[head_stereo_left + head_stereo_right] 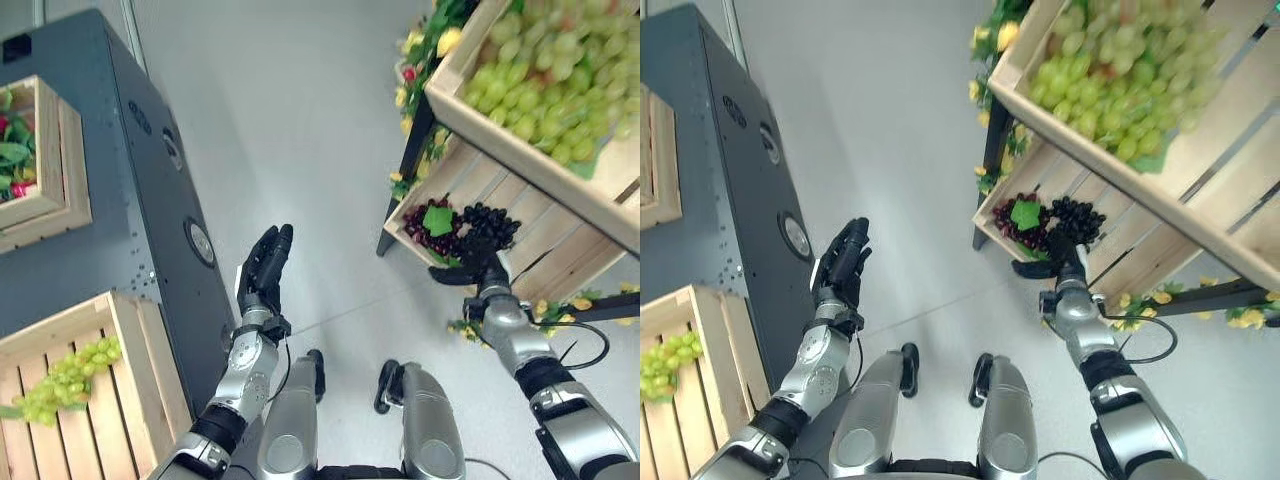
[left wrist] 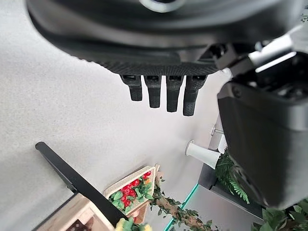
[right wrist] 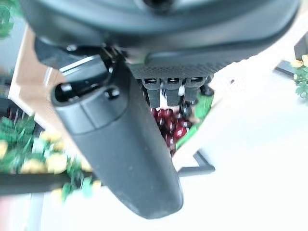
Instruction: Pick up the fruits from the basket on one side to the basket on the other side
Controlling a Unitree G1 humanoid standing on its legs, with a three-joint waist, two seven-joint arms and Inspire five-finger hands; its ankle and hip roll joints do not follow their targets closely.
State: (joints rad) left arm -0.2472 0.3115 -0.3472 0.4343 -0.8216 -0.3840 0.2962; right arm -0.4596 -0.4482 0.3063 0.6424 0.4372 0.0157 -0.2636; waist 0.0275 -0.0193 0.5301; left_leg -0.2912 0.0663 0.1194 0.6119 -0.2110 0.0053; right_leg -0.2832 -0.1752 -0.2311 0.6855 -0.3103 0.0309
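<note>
Reaching into the lower right crate for dark grapes, with the transfer barely under way.

Largest first: the tilted upper crate [image 1: 560, 150] on the right stand is heaped with green grapes [image 1: 555, 80], and the lower crate [image 1: 540, 225] beneath it holds a red grape bunch [image 1: 432, 232] and a dark grape bunch [image 1: 488, 224] at its near left corner. At near left, the receiving crate [image 1: 120, 340] holds just one small green bunch [image 1: 65, 380], so most fruit seems yet to be moved. A dark cabinet [image 1: 130, 180] stands on the left side. The right hand [image 1: 478, 265] sits at the dark bunch, thumb out to the side; its fingers have not closed on the fruit. The left hand [image 1: 266, 262] hangs over the floor with fingers straight and together, holding nothing. The lower crate's rim and the upper crate overhanging it crowd the lift path.
</note>
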